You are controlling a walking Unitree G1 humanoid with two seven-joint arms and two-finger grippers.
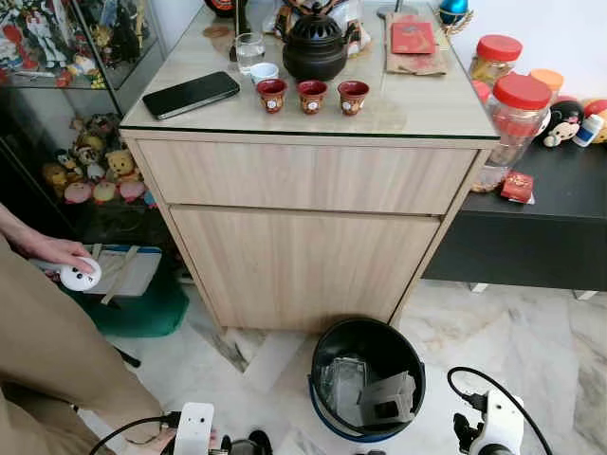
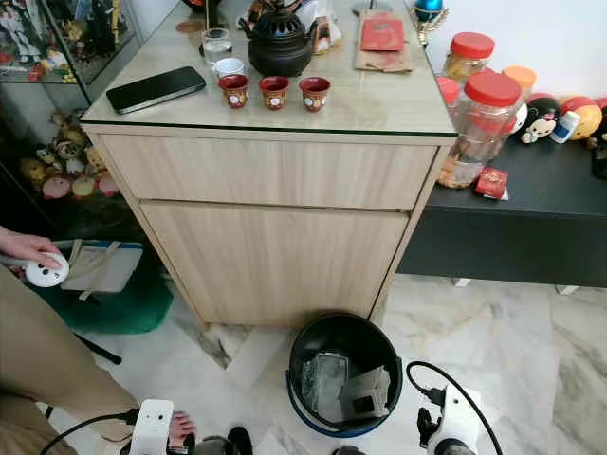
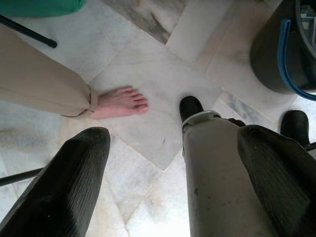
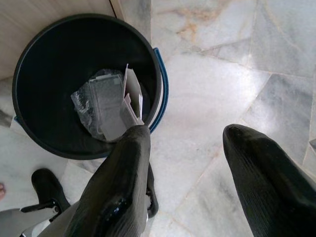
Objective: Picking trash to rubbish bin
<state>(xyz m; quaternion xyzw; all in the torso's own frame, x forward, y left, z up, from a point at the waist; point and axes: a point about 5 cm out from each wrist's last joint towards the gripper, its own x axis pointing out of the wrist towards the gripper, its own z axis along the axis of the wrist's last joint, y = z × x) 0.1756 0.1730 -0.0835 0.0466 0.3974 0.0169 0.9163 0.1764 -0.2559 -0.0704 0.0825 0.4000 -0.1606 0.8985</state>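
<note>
Your rubbish bin, black with a blue handle, stood on the marble floor right against the foot of the wooden cabinet. The trash, crumpled clear plastic wrap and a grey card box, already lay inside the bin, at its bottom.

Your right hand hung low beside the bin on its right, fingers spread wide and gripping nothing; the trash sat well below and ahead of one fingertip, not touching it. Your left hand hung on the bin's other side, also wide and empty, above the floor and the robot's own leg.

A person's bare foot rested on the floor near your left hand, and a person's hand held a small white device at the left. On the cabinet's worktop stood a black teapot, with a phone near the front left corner.
</note>
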